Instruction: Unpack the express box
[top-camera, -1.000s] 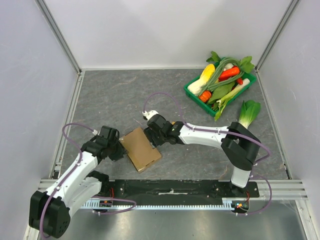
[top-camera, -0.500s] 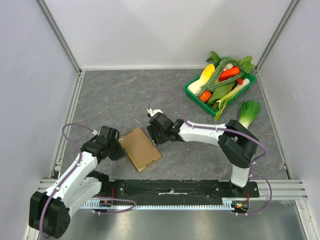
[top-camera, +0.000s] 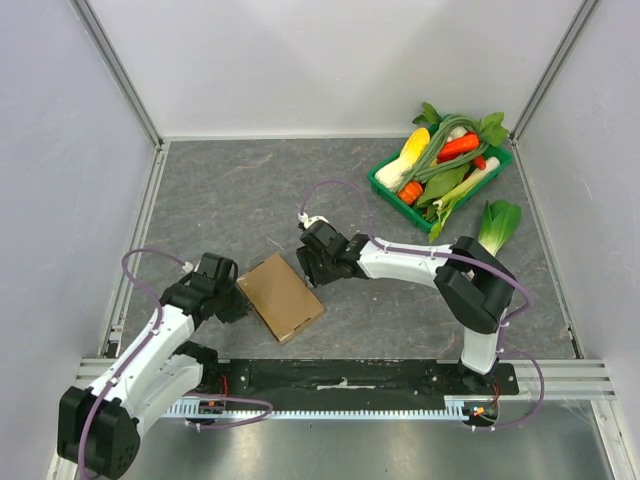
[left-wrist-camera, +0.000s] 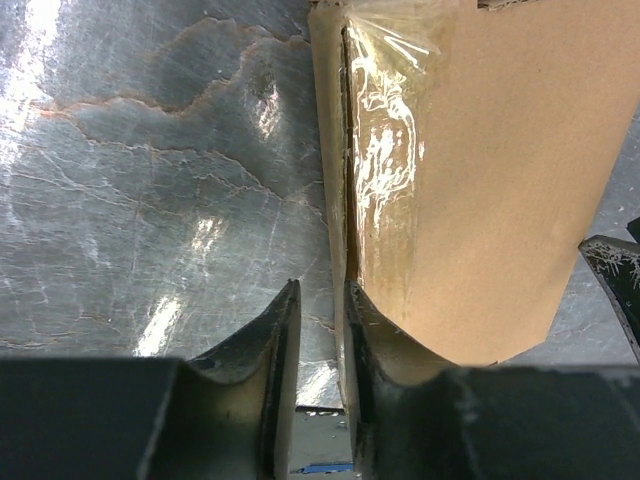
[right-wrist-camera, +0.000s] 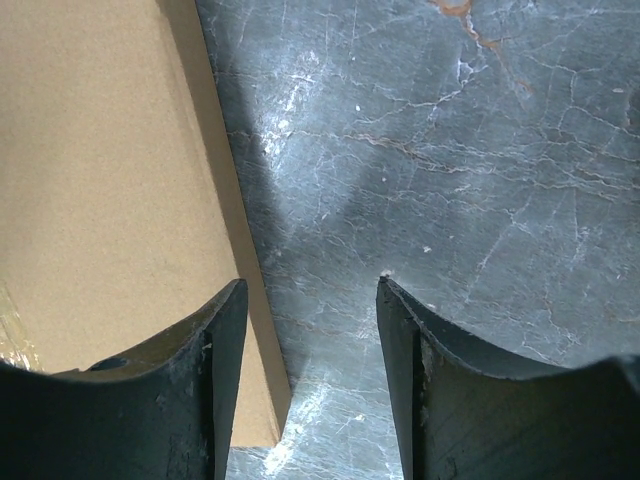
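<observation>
grey table; express box flat between left gripper, right gripper

right pincer | part open by express box | now beside its far corner

The express box is matt brown cardboard, smooth, with a strip of clear glossy tape, a little wrinkled, along one edge. The table looks like grey veined stone, polished and reflecting light.
</observation>
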